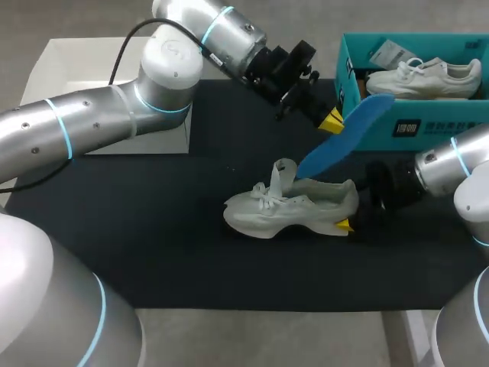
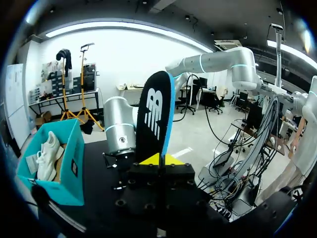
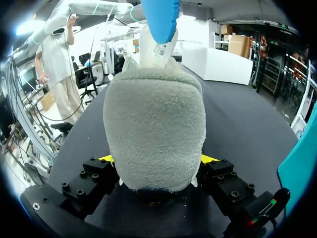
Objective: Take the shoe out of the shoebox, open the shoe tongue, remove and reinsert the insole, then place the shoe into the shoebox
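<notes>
Pale grey knit: sneaker (image 1: 294,208), one, standing on its sole near the middle of the bench, toe to the left, heel to the right, out of the shoebox. Its tongue (image 1: 283,172) stands up and the laces are loose.

Insole (image 1: 348,138), blue on top and black beneath, slants down from the far right. Its lower end is at the sneaker's opening; whether it is already inside cannot be told.

Right pincer (image 3: 154,163): closed on the sneaker's heel, one yellow tip on each side of it.

Left pincer (image 2: 159,159): tips pressed together near the middle of one edge of the insole, which sticks out well ahead of them.

Shoebox (image 1: 367,130), teal, at the far right, just behind the insole; a second white sneaker (image 1: 424,76) lies inside.

Bench (image 1: 153,229), black-topped. A white box (image 1: 76,69) sits at the far left, well away from the rest.

Risks, as judged:
- The insole is gripped by one edge only, near its middle, so a push down is likely to bend or fold it against the collar or tongue instead of sliding it towards the toe.
- The tongue may flop back over the opening and block the way in.
- The heel grip is on soft, padded fabric, so a hard push from the insole could twist or slip the sneaker.
- The insole's upper end is next to the shoebox wall; a swing to the right could knock the box.
</notes>
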Robot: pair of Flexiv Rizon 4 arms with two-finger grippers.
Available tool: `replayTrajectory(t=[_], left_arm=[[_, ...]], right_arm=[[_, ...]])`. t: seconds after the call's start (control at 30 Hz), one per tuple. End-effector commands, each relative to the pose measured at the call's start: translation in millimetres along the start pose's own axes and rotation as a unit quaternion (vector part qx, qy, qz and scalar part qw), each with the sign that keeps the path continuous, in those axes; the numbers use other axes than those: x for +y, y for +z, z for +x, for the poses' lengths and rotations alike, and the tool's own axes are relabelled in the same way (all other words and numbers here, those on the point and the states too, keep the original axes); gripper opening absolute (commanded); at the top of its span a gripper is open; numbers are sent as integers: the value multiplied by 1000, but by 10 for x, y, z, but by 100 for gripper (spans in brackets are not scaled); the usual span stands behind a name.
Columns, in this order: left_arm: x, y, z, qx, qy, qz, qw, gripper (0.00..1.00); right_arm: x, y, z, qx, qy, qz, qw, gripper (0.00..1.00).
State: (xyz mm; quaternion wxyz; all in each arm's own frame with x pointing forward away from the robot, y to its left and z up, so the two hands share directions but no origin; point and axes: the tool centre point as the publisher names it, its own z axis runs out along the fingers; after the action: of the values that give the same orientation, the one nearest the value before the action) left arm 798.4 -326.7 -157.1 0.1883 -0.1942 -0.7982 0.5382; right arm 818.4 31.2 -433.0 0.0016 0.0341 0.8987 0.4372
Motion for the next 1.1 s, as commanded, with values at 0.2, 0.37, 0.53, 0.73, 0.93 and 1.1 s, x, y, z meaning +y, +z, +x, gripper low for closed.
replayTrajectory(t=[0.2, 0.37, 0.53, 0.73, 0.93, 1.1], left_arm=[[-248, -119, 268, -1, 27, 27, 999, 0], [-248, -119, 268, -1, 27, 27, 999, 0], [-248, -119, 268, -1, 27, 27, 999, 0], [-248, -119, 268, -1, 27, 27, 999, 0], [-271, -146, 293, -2, 5, 44, 999, 0], [-470, -267, 476, -8, -34, 98, 995, 0]], right_arm=[[-33, 45, 13, -1, 0, 2, 1000, 0], [-33, 45, 13, -1, 0, 2, 1000, 0], [-33, 45, 13, -1, 0, 2, 1000, 0], [-33, 45, 13, -1, 0, 2, 1000, 0], [-33, 45, 13, -1, 0, 2, 1000, 0], [-33, 45, 13, -1, 0, 2, 1000, 0]])
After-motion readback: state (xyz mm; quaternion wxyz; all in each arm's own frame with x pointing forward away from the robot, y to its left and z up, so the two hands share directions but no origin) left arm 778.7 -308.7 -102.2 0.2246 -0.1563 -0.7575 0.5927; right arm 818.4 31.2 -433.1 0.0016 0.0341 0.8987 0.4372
